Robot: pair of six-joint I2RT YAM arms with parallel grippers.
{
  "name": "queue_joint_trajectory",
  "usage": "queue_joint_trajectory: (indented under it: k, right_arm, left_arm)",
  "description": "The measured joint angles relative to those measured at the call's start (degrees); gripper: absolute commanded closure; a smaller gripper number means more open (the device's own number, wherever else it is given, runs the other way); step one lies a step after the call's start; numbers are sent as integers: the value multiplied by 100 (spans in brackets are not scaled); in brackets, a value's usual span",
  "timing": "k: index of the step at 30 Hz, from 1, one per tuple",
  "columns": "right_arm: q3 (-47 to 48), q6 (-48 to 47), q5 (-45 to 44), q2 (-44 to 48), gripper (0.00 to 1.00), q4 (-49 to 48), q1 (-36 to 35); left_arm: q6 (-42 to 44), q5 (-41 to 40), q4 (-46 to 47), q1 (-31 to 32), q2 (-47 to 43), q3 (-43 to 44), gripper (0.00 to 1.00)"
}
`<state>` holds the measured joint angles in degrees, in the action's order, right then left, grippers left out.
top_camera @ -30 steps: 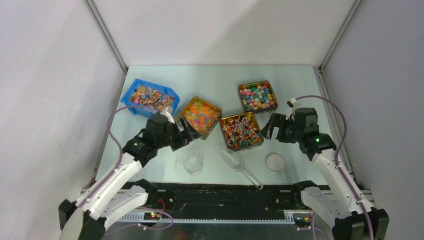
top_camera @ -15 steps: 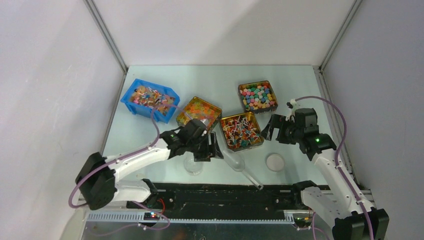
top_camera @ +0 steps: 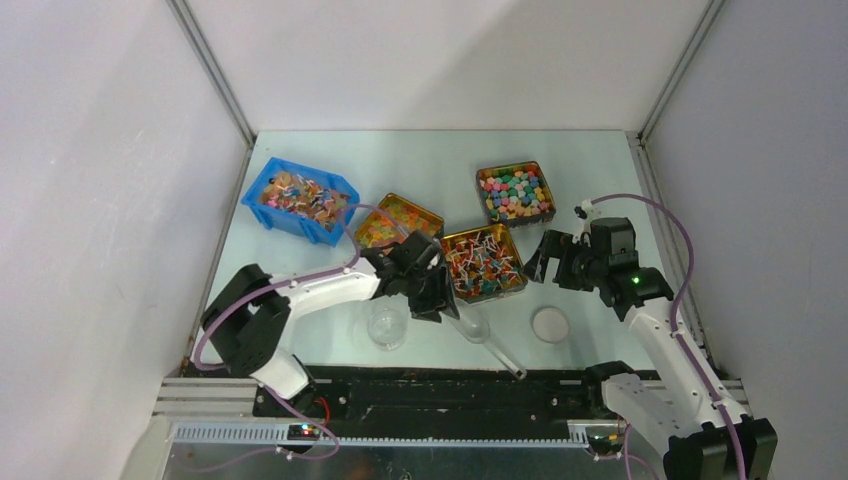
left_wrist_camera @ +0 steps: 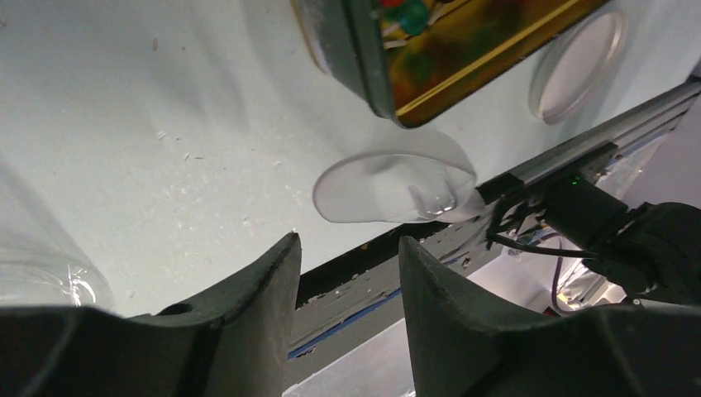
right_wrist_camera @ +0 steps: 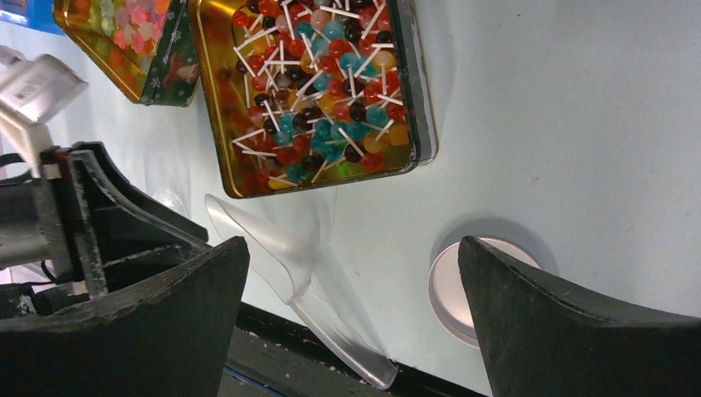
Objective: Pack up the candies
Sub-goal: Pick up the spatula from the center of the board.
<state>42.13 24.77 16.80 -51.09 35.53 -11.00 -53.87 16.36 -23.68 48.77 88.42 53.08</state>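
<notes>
Near the middle of the table (top_camera: 420, 165), heaped in a square gold tin (top_camera: 518, 255): the candies (top_camera: 483, 262), red, blue, green and orange heads on thin white sticks. Just beside that tin's near-left corner, left gripper (left_wrist_camera: 349, 241), fingers partly apart with nothing between them, hovering over the bowl of a clear plastic scoop (top_camera: 482, 332). Close to the near edge, left of the scoop, a clear cup (top_camera: 387, 325); right of it, a round lid (top_camera: 550, 324) lying flat. By the tin's right side, right gripper (right_wrist_camera: 351, 248), spread wide and empty. Toward the far edge, a blue bin (top_camera: 295, 226), a tin of gummies (top_camera: 422, 205) and a tin of coloured cubes (top_camera: 483, 198).
</notes>
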Motion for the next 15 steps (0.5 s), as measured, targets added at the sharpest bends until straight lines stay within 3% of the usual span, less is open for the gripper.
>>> queue_joint_trajectory:
  k: [7,15]
  right_arm:
    - [0,2,2,0,0,0,28]
    - [2,-44,15,0,0,46,74]
  left_arm:
    - [-15,105,-107,79,417,131,56]
    - [-15,195,-79,122,876,319,71]
